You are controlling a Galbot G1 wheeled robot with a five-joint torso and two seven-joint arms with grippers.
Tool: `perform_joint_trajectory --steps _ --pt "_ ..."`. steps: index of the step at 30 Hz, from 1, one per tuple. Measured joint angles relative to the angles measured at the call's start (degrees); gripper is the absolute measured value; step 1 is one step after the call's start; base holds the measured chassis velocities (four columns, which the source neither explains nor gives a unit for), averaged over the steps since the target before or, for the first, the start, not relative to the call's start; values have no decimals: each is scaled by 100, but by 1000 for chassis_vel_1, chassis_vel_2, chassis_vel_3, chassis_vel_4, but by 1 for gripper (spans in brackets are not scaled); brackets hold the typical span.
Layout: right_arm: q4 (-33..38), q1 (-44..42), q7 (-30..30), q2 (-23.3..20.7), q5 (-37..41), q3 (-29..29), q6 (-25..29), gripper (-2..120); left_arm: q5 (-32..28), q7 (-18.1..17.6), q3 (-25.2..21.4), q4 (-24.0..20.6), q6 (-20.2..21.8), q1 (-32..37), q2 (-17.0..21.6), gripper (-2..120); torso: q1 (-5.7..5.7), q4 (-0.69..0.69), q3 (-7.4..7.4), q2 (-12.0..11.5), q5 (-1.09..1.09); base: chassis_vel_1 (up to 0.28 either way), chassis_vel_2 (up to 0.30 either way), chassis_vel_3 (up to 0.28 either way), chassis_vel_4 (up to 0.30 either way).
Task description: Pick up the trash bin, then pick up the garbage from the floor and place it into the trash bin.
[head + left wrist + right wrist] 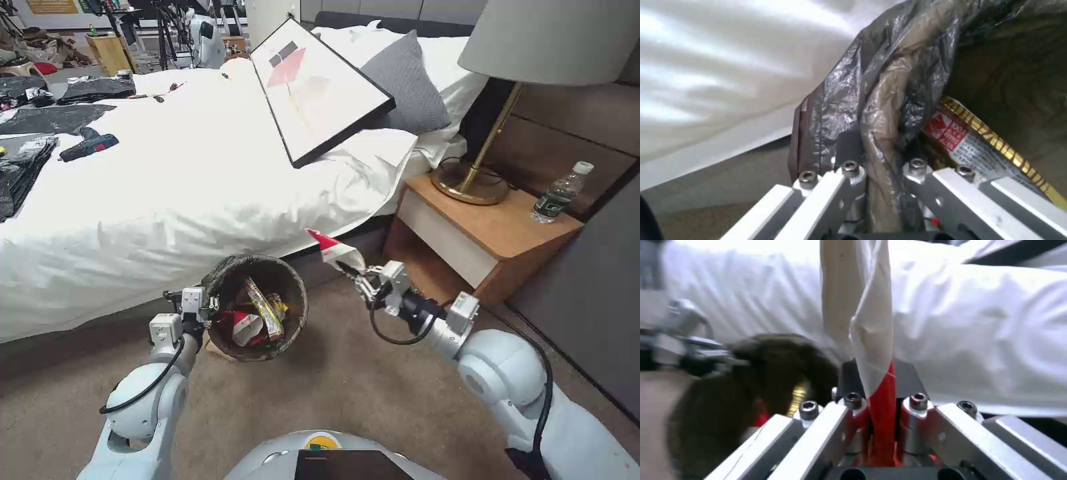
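Between the closed fingers of the right hand (355, 272) sits a crushed red-and-white paper cup (335, 250), pinched by its red end with the white part sticking out beyond the fingertips; the right wrist view shows the same grip, the cup (871, 340) squeezed flat between the two dark pads. It hangs in the air just beside the rim of the small round trash bin with the crinkly dark bag folded over it (259, 308), on the bin's right side and a little higher than its mouth. The left hand (208, 308) is clamped on the bin's near-left rim, one finger outside and one inside the bag (the left wrist view shows the folded plastic (880, 110) bunched between them), and the bin is tilted with its opening toward the robot. Inside lie a long yellow snack wrapper (263, 308) and another red-and-white cup (245, 325). Beneath is beige-brown carpeted floor (333, 393); behind the bin runs a bed with a white duvet (167, 200), and to the right stands a wooden bedside desk (493, 233).
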Motion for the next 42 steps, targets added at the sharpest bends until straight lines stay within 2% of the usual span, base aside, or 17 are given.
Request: perform_joint_trajectory --steps 8,10,11,15,18,33,35,36,37,40,42 --pt "-36 906 129 20 172 -1106 -378 2 27 3 66 -37 32 -30 -23 3 0 0 0 0 0 0 0 0 0" --pt "-170 1459 243 104 226 -1768 -478 2 58 3 89 -41 38 -49 -48 3 0 1 1 0 0 0 0 0 0" --pt "-170 1459 243 104 226 -1768 -478 2 58 3 89 -41 38 -49 -48 3 0 1 1 0 0 0 0 0 0" --pt "-375 1987 391 267 298 -2504 -608 2 66 6 64 -45 48 -60 -54 3 0 0 1 0 0 0 0 0 0" --pt "-463 2094 442 292 296 -2711 -653 2 67 6 50 -50 52 -60 -60 3 0 1 1 -1 -1 0 0 0 0" --pt "-568 2045 507 247 164 -2784 -717 2 64 6 25 -73 65 -72 -87 3 0 -1 0 0 0 0 0 0 0" --pt "-569 2042 591 259 93 -2792 -721 10 60 6 20 -76 65 -68 -87 3 0 0 1 0 0 0 0 0 0" --pt "-567 2043 633 270 76 -2801 -723 17 55 6 16 -82 65 -65 -88 3 0 0 0 -1 0 0 0 0 0" --pt "-567 2043 633 270 76 -2801 -723 17 55 6 16 -82 65 -65 -88 3 0 0 0 -1 0 0 0 0 0" --pt "-551 2050 670 280 67 -2800 -726 32 46 5 12 -93 65 -62 -90 3 0 0 0 0 0 0 0 0 0" --pt "-547 2052 674 284 67 -2798 -727 36 44 5 12 -95 65 -62 -91 3 0 0 0 -1 0 0 0 0 0"
